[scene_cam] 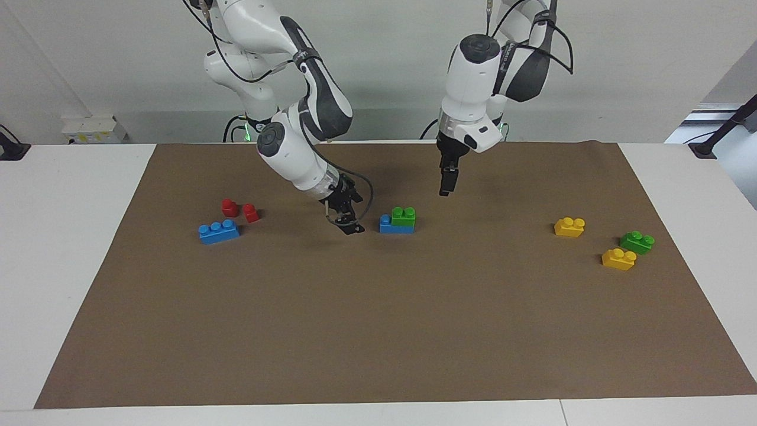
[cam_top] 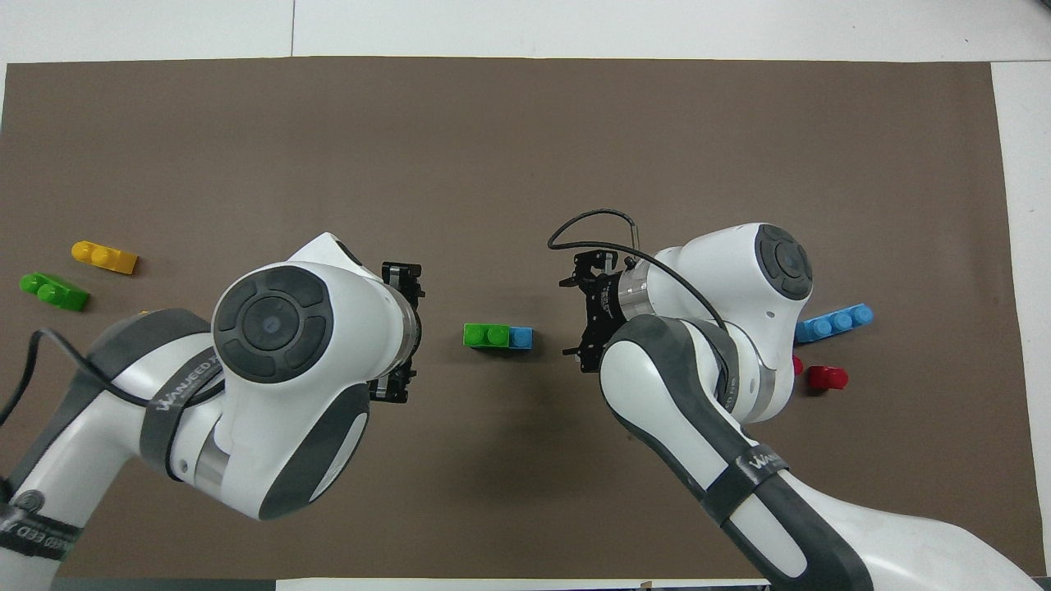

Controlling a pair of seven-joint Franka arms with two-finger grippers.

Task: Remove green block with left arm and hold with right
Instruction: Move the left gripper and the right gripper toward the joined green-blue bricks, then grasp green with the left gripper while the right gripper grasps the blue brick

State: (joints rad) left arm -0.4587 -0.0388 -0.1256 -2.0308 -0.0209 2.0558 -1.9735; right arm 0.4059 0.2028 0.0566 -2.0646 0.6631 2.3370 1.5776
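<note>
— Grippers first, since they sit closest to the robots' end: the right gripper (scene_cam: 349, 223) hangs low beside the stack, toward the right arm's end of the table, its fingers spread and holding nothing; the left gripper (scene_cam: 445, 188) hovers higher, over bare mat just beside the stack on the left arm's side, likewise spread and empty.

— And the green block (scene_cam: 404, 216)?

— Between the two of them, pressed onto a blue brick (scene_cam: 387, 225) mid-mat, covering all but one blue stud; neither gripper touches it yet.

— What might go wrong, do you reckon?

— Mostly the hold; if the right gripper clamps the green instead of the blue base, the left has nothing to pull against; if it grips the base loosely, the whole stack may lift together or skid on the brown mat (scene_cam: 378, 331).

— Any chance of picking the wrong one?

— Possibly; a loose green brick (scene_cam: 637, 242) lies farther out, toward the left arm's end, with two yellow bricks (scene_cam: 569, 226) beside it; a lone blue brick (scene_cam: 219, 231) and two red pieces (scene_cam: 240, 210) lie toward the right arm's end.
</note>
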